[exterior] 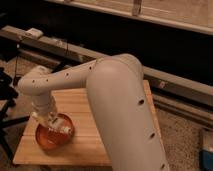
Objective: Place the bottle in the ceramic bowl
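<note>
Reaching down at the lower left of the frame, the hand (56, 125) hovers over the ceramic bowl (54, 136), a shallow, glossy orange-red dish on the pale wooden desk (80, 145). A small whitish bottle (64, 129) shows just at its tip above the bowl's right side; whether the hand grips or has released it cannot be told. Judged from this, placement is in hand, and next calls for lifting clear.

The ceramic bowl (54, 136) is set on the worktop (95, 135), near its front left corner. The hand (54, 123) is positioned directly over the bowl, at its rear half. The bottle (64, 129) is seen at the hand, above the bowl's right side.
</note>
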Motion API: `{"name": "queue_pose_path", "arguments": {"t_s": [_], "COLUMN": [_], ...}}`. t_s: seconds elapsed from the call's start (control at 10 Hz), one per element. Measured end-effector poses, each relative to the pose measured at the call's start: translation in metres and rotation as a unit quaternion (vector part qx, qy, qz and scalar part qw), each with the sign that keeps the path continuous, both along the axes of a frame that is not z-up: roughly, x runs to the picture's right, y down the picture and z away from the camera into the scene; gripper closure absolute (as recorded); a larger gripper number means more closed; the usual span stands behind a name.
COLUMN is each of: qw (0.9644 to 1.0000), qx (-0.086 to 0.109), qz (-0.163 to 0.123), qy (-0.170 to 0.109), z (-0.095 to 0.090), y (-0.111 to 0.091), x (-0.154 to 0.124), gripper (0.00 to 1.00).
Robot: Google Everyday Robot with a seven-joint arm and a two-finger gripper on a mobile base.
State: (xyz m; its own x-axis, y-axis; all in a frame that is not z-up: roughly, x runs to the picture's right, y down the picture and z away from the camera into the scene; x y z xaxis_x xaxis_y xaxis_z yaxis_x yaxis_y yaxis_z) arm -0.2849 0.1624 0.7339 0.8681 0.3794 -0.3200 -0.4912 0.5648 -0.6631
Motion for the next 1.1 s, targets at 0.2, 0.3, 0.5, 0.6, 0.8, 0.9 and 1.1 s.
{"name": "queue_pose_path", "arguments": {"t_s": [0.2, 0.3, 0.5, 0.6, 0.8, 0.9, 1.1], "qw": [1.0, 1.0, 1.0, 1.0, 0.9999, 0.9999, 0.9999], "qx": [-0.005, -0.006, -0.008, -0.009, -0.008, -0.008, -0.008], "qz": [0.0, 0.001, 0.002, 0.003, 0.005, 0.005, 0.006], "qy": [-0.001, 0.0, 0.0, -0.001, -0.003, -0.003, -0.003], "z": [0.001, 0.0017, 0.0026, 0.0028, 0.0025, 0.0027, 0.0028], "y": [0.002, 0.0023, 0.003, 0.0032, 0.0027, 0.0025, 0.0024], "x": [-0.0008, -0.0001, 0.0, -0.0009, -0.0025, -0.0022, -0.0021], "gripper": [0.2, 0.2, 0.2, 0.2, 0.2, 0.2, 0.2]}}
